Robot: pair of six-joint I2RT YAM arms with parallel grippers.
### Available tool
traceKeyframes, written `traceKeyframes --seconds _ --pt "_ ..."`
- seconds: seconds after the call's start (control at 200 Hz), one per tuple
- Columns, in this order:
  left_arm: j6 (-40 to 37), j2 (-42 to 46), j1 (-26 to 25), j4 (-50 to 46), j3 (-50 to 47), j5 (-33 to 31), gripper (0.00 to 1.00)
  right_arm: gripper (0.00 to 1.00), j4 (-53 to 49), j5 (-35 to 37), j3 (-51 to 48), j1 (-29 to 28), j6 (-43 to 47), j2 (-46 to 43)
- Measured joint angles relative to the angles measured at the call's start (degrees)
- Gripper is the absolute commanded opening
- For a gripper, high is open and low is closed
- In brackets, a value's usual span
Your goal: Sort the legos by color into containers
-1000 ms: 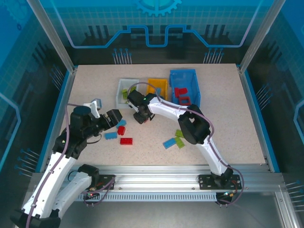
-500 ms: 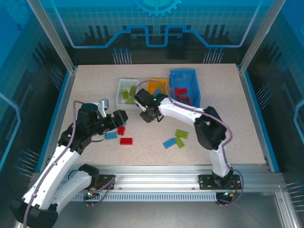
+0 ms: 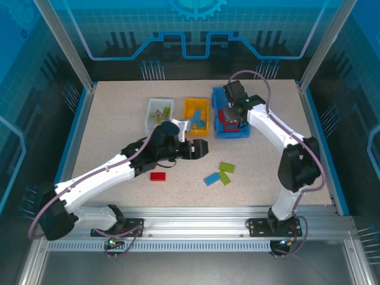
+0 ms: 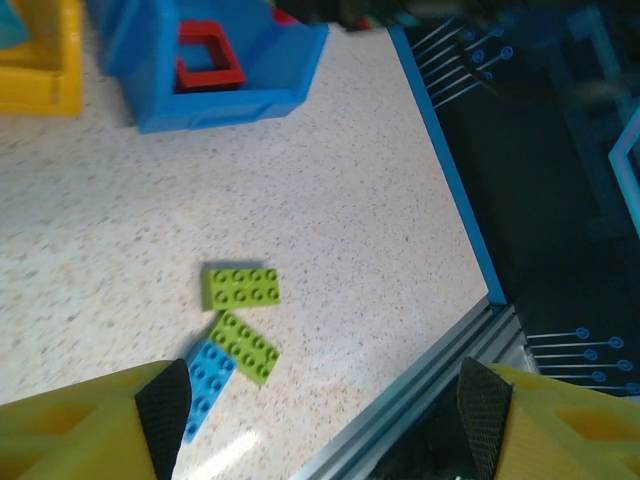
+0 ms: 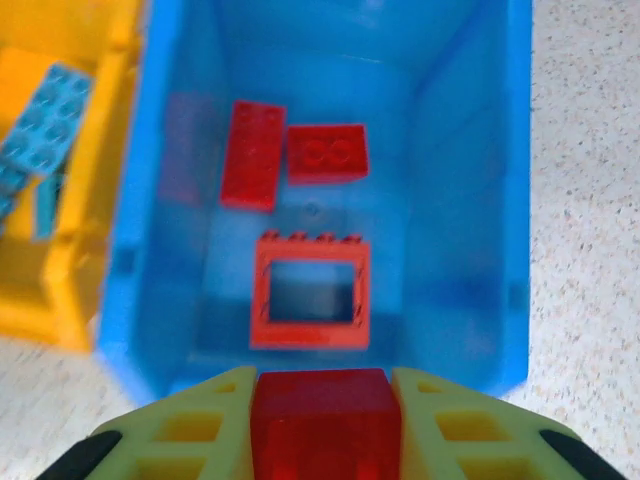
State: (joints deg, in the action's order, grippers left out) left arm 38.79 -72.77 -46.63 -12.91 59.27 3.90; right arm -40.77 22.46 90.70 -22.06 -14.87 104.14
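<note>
Blue bin (image 5: pixel 470 200): ahead of and below the right gripper (image 5: pixel 320 395) fingers. Holds a red frame (image 5: pixel 310 290) and two loose red bricks (image 5: pixel 253 155).
Held brick (image 5: pixel 320 425): red, clamped between the right fingers, over the inside of the bin. Released here, it drops inside the bin.
Green bricks (image 4: pixel 243 345) and blue brick (image 4: pixel 205 375): clustered ahead of the left gripper (image 4: pixel 325 400), fingers spread wide. Risk: closing on one drags a neighbour.

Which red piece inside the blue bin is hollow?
The red square plastic frame in the blue plastic bin: its middle is open, while the two red studded bricks beside it are solid.
</note>
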Motion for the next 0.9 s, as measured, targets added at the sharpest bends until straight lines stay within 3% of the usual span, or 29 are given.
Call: traceKeyframes --seconds 0.225,0.385,0.605,0.9 --pt "-4.94 -8.92 -4.11 2.91 5.79 -4.39 0.76 0.35 -4.24 1.44 18.60 1.88 -2.19 17.29" --pt "-7.61 -11.82 -4.72 2.82 6.43 -5.95 0.76 0.42 -6.80 1.73 22.25 1.95 -4.09 22.58" --pt "-9.27 -11.82 -4.98 2.36 6.14 -7.72 0.77 0.58 -8.15 1.55 22.27 1.99 -5.29 23.17" --pt "-10.91 -7.58 -4.98 -1.29 2.25 -10.51 0.79 0.59 -8.02 1.38 20.00 1.73 -5.51 14.60"
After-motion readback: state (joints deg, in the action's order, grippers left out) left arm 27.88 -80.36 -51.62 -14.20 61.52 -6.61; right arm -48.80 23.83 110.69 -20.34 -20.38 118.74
